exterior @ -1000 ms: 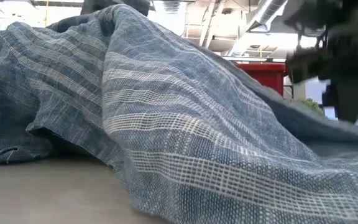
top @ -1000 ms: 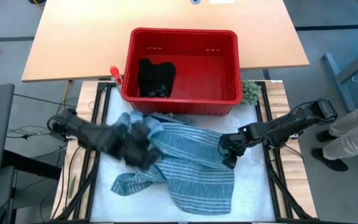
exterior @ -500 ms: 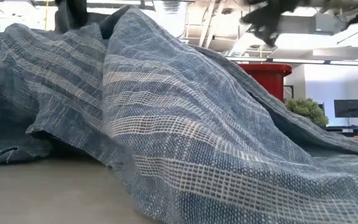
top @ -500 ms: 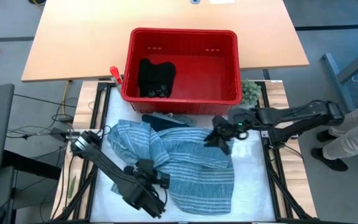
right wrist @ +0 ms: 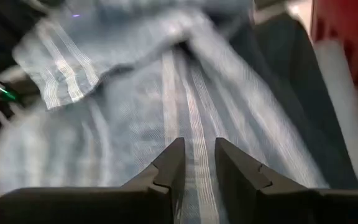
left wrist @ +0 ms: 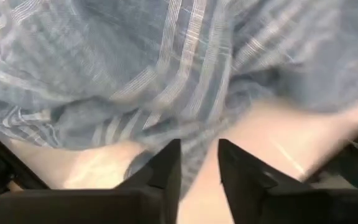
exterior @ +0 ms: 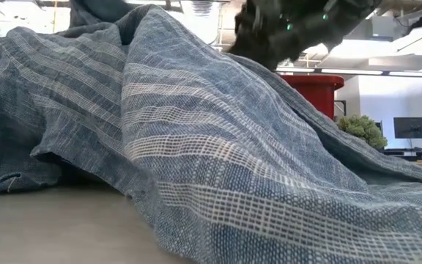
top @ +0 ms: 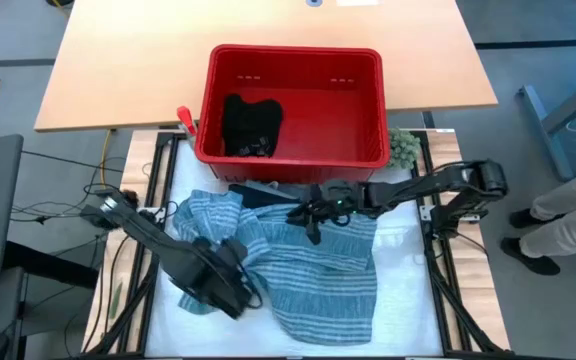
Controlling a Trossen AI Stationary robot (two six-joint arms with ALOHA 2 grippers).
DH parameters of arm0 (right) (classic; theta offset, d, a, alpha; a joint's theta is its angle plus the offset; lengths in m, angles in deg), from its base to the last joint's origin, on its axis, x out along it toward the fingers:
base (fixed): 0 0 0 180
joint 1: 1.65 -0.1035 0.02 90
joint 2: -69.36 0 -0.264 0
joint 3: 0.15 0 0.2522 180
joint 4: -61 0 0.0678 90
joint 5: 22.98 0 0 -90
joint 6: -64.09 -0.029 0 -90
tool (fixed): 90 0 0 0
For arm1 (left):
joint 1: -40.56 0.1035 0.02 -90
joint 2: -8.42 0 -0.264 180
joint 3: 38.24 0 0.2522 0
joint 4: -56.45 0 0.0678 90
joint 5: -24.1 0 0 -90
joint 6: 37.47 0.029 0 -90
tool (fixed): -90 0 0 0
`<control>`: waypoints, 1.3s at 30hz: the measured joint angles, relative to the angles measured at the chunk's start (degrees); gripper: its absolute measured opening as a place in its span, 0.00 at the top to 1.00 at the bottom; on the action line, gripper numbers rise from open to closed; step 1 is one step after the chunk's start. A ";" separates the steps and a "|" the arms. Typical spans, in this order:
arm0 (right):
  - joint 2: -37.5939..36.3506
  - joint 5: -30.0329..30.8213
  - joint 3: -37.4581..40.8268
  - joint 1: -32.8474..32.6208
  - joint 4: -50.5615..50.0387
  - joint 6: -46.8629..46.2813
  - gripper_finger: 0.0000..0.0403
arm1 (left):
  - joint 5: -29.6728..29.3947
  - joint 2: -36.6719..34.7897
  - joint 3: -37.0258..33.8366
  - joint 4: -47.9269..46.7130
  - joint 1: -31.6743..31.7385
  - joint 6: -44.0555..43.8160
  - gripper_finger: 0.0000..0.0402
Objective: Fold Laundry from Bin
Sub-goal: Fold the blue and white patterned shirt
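Two arms have shifted since the earlier frames. Half a second ago the right gripper (top: 313, 213) hung nearer the right edge of the striped garment (top: 308, 270); it now reaches further across, over the garment's upper middle, just in front of the bin (top: 293, 60). The left gripper (top: 230, 288), a second ago beside the garment's upper left, then low at the table's near edge, now hovers over the garment's lower left part.

Item 1, right gripper: in its wrist view the fingers (right wrist: 169, 168) stand a narrow gap apart, with nothing clamped between them. Striped cloth lies straight ahead of the tips; whether the tips touch it cannot be told. A darker blue garment (right wrist: 284, 93) lies beyond the fingers toward the red bin wall.

Item 2, left gripper: in its wrist view the fingers (left wrist: 166, 171) stand a narrow gap apart, empty between them. Bunched striped cloth lies well below the tips, with pale table cover (left wrist: 291, 130) to one side. The tips do not touch it.

Item 3, striped garment: spread and rumpled on the white cover in front of the bin, as before; its left portion is bunched below the left gripper. In the low view it fills the foreground as a draped ridge.

Item 4, bin: unmoved on the table beyond both grippers, holding a black garment (top: 251, 122) at its left side.

Item 5, green fuzzy lump (top: 402, 147): beside the bin's right near corner.
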 joint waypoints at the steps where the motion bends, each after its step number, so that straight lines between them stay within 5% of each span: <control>1: 0.70 0.65 0.02 -0.04 -0.46 0.06 0.73 | 0.63 -1.86 0.00 0.01 0.14 0.98 0.75; 4: 2.17 2.19 0.02 -0.22 -0.36 0.00 0.75 | -4.56 -8.45 0.00 0.14 0.08 0.62 0.67; 8: 3.12 2.78 0.00 -0.24 -1.10 -0.60 0.77 | -25.64 -17.94 0.06 -0.08 0.12 -2.92 0.63; 10: 3.07 2.80 0.00 -0.22 -1.09 -1.04 0.77 | -29.72 -21.12 -1.79 0.27 2.47 -1.92 0.62; 17: 2.59 4.05 -0.09 -0.23 -1.40 -3.46 0.77 | -18.02 -24.57 -14.69 12.51 19.46 18.24 0.62; 22: 2.79 4.09 -0.09 -0.22 -1.42 -4.70 0.77 | -2.77 -23.48 -19.14 22.52 30.59 37.86 0.62; 29: 2.79 4.09 -0.09 -0.22 -1.42 -6.63 0.77 | 17.42 -18.28 -20.94 24.13 42.03 60.20 0.62; 39: 2.81 4.08 -0.09 -0.24 -1.48 -6.62 0.77 | 22.76 -10.06 -21.00 18.91 48.86 71.38 0.62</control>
